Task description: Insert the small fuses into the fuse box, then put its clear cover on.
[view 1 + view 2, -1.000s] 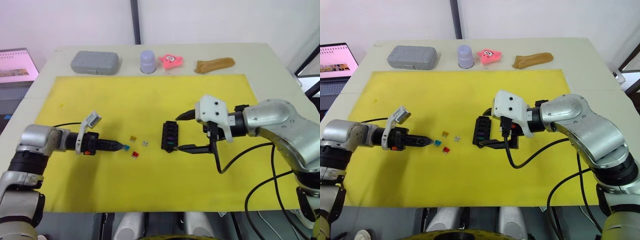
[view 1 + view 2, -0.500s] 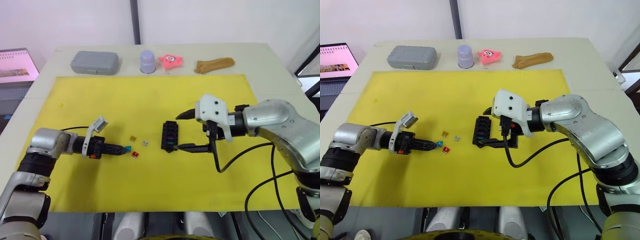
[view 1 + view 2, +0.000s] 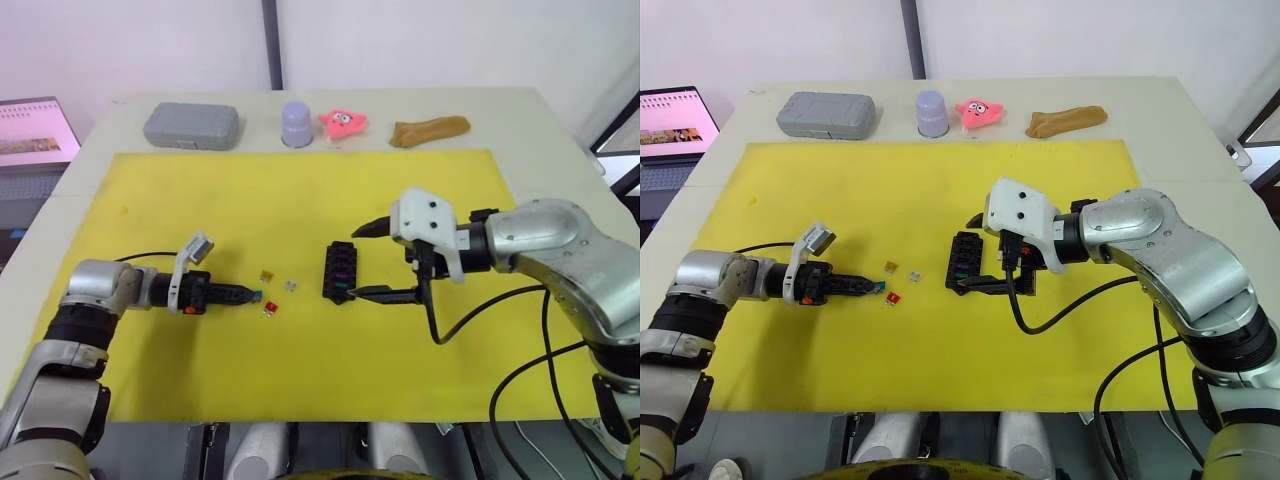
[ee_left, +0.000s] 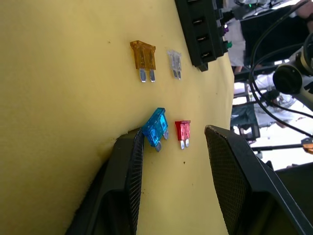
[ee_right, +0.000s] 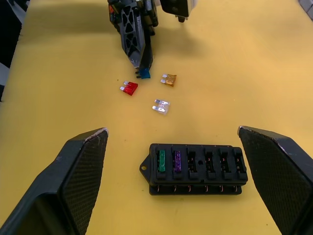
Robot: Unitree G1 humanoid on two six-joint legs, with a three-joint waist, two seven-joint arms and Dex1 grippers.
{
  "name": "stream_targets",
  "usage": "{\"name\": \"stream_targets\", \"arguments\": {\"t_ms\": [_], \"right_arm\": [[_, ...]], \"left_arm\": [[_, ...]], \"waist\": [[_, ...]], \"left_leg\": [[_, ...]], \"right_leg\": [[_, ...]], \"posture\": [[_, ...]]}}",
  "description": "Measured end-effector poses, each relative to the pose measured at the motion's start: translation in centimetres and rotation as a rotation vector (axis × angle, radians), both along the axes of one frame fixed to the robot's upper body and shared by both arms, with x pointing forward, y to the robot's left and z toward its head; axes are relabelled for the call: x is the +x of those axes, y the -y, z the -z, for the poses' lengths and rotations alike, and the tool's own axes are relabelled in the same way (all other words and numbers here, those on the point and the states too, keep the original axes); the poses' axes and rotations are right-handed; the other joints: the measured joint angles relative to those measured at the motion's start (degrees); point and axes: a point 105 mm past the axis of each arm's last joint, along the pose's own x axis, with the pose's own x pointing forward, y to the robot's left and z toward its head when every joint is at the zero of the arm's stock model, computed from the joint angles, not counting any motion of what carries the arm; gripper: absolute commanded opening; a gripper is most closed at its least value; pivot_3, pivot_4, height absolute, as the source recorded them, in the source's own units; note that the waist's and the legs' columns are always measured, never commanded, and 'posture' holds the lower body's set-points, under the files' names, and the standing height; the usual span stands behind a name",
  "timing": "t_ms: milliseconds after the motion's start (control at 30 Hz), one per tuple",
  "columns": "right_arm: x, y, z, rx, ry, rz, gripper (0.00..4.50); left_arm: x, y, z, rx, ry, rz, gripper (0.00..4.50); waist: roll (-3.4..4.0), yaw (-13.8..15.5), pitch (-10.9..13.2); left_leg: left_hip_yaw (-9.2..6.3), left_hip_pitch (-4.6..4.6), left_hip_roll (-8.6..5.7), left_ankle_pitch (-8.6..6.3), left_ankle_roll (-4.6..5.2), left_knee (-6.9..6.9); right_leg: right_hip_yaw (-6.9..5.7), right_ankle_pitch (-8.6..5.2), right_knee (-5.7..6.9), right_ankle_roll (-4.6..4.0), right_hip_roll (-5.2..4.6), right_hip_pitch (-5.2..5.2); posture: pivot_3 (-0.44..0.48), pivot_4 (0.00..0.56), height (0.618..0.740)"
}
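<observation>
The fuse box (image 5: pixel 194 169) is bracketed, untouched, by the open right claw (image 3: pixel 372 261) for steadying, while the open left claw (image 4: pixel 171 147) is set around the blue fuse (image 4: pixel 155 128) for pickup.

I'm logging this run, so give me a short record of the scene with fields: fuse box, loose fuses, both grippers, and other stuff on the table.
fuse box: black, on the yellow mat; green and purple fuses seated, four slots empty
loose fuses: blue fuse, red fuse, amber fuse, clear fuse, all on the mat
left gripper: open, one finger touching the blue fuse
right gripper: open, straddling the fuse box
table back edge: grey case, lilac cup, pink toy, brown object
</observation>
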Motion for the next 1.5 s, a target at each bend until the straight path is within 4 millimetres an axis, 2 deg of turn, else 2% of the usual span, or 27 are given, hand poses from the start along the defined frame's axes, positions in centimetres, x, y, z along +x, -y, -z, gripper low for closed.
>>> {"name": "stream_targets", "arguments": {"t_ms": [133,233,300,333,767,933,1033,1133,1267,1400,1500], "right_arm": [[0.0,0.0,0.0,0.000,0.002,0.001,4.50],[0.1,0.0,0.0,-0.002,0.004,0.002,4.50],[0.1,0.0,0.0,-0.003,0.005,0.004,4.50],[0.1,0.0,0.0,-0.003,0.006,0.004,4.50],[0.1,0.0,0.0,-0.004,0.005,0.005,4.50],[0.1,-0.1,0.1,0.001,-0.003,0.002,4.50],[-0.1,-0.1,0.1,0.018,-0.029,0.002,4.50],[-0.2,-0.4,0.0,0.059,-0.078,0.010,4.50],[-0.5,-1.7,-1.0,0.159,-0.185,0.003,4.50],[-0.5,-2.5,-1.4,0.211,-0.262,0.013,4.50],[-0.6,-2.9,-1.3,0.225,-0.316,0.018,3.65]], "left_arm": [[-0.3,0.1,0.0,0.003,0.028,0.011,2.10],[-0.3,0.0,0.1,0.011,0.036,0.006,1.28],[-0.3,0.1,0.3,0.023,0.040,0.001,0.33],[-0.3,0.1,0.3,0.023,0.042,0.003,0.06],[-0.1,0.0,0.5,0.030,0.056,-0.009,0.06],[-0.4,-0.5,-0.2,0.059,0.138,0.019,0.06],[-0.1,-1.0,-2.1,0.082,0.285,0.045,0.06],[0.2,-0.7,-5.1,0.100,0.464,0.105,0.06],[0.1,1.5,-8.9,0.102,0.708,0.249,0.06],[-0.1,3.7,-11.0,0.080,0.854,0.344,0.06],[-0.3,5.2,-11.7,0.065,0.910,0.404,0.00]], "waist": [[0.01,-0.1,0.0],[0.01,-0.1,0.0],[0.01,-0.1,0.0],[0.02,-0.1,0.0],[0.07,-0.1,0.0],[0.05,-0.2,0.0],[0.01,-0.2,0.0],[0.00,0.0,0.0],[-0.01,-0.1,0.0],[-0.01,-0.2,0.0],[-0.01,-0.3,0.0]], "left_leg": [[-0.01,0.00,0.01,0.00,0.00,0.00],[-0.01,-0.01,0.01,0.00,0.00,0.00],[0.00,0.00,0.01,0.00,0.00,-0.01],[0.00,0.00,0.01,0.00,0.00,-0.01],[-0.01,0.02,0.02,0.02,-0.03,-0.01],[-0.02,-0.05,0.08,0.02,-0.04,-0.02],[-0.03,-0.11,0.10,0.02,-0.04,-0.03],[-0.06,-0.14,0.10,0.02,-0.04,-0.03],[-0.07,-0.13,0.09,0.02,-0.04,-0.02],[-0.06,-0.13,0.05,0.02,-0.04,-0.03],[-0.05,-0.13,0.02,0.02,-0.04,-0.03]], "right_leg": [[0.00,0.00,0.00,0.00,0.00,-0.01],[0.00,0.00,-0.01,0.00,0.00,-0.01],[0.00,0.00,0.00,0.00,0.00,-0.02],[0.00,0.00,0.00,0.00,0.00,-0.02],[0.00,0.00,0.01,0.00,0.01,-0.01],[0.00,0.00,0.01,0.00,0.03,-0.10],[0.00,0.00,-0.01,0.00,0.03,-0.15],[0.00,0.00,-0.06,0.00,-0.06,-0.13],[-0.02,0.00,-0.07,0.00,-0.15,-0.10],[-0.03,0.00,-0.06,0.00,-0.13,-0.11],[-0.03,0.00,-0.06,0.00,-0.12,-0.11]], "posture": [[0.000,0.150,0.740],[0.000,0.150,0.740],[0.000,0.150,0.740],[0.000,0.150,0.740],[0.000,0.150,0.740],[0.000,0.150,0.740],[0.000,0.150,0.740],[0.000,0.150,0.740],[0.000,0.150,0.740],[0.000,0.150,0.740],[0.000,0.150,0.740]]}}
